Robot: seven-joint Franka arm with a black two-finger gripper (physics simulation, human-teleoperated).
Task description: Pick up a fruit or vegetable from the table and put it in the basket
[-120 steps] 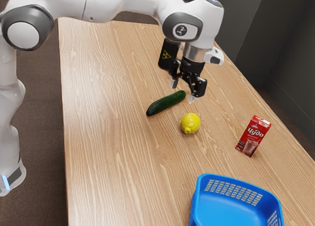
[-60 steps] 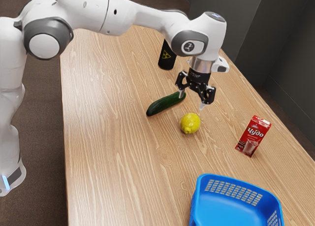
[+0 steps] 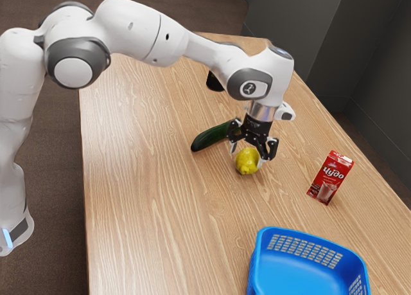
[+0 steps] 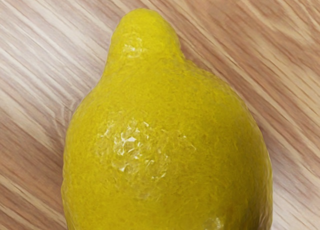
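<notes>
Hand (image 3: pixel 247 155) open, low over the lemon (image 3: pixel 245 164), fingers spread to either side of it, no grip closed on it. Arm (image 3: pixel 144 35) comes in from the exterior view's upper left, hand end angled down to the counter (image 3: pixel 138 192). Lemon is on the counter, outside the basket (image 3: pixel 292 276); its nub points to the exterior view's lower edge. Wrist view: lemon big and close under the hand, rounded nub, bumpy yellow skin with shiny spots, streaky wood grain around it.

Cucumber (image 3: pixel 209 139) lies on the counter near the lemon, dark green, set at a slant, one end partly behind the hand. Carton (image 3: pixel 327 177) is red with white lettering and a drink glass printed on it, standing well apart from the lemon, toward the exterior view's right. Basket is blue, slotted sides, at the exterior view's lower edge and partly cut off there; well apart from lemon and hand, nearer the carton. Black can (image 3: pixel 214 82) sits past the cucumber, partly hidden by the arm. Counter is light wood, long grain. Dark walls (image 3: pixel 379 70) past it, brown floor (image 3: pixel 54 166) alongside.
</notes>
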